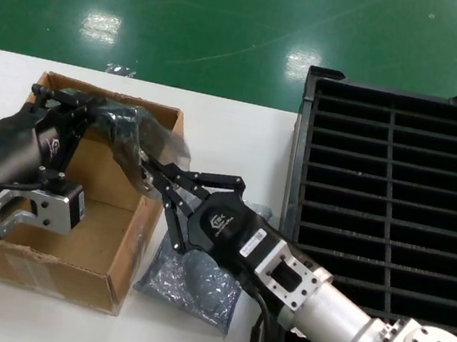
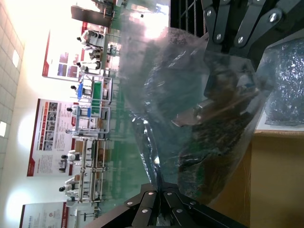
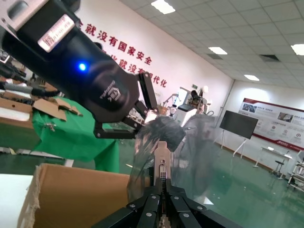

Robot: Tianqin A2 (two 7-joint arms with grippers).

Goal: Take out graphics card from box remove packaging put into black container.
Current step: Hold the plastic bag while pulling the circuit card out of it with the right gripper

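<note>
The graphics card (image 2: 209, 114) is still partly inside the translucent grey packaging bag (image 1: 123, 129), held above the brown cardboard box (image 1: 64, 265). My left gripper (image 1: 96, 111) is shut on the bag's far end; the pinched plastic shows in the left wrist view (image 2: 164, 192). My right gripper (image 1: 145, 163) is shut on the card's silver end bracket (image 3: 162, 164) at the bag's open end, over the box's right wall. The two grippers face each other with the bag stretched between them. The black container (image 1: 301, 148) stands to the right, its slots showing no cards.
A second crinkly grey bag (image 1: 192, 283) lies on the white table (image 1: 234, 137) between the box and the black crate, under my right arm. The green floor lies beyond the table's far edge.
</note>
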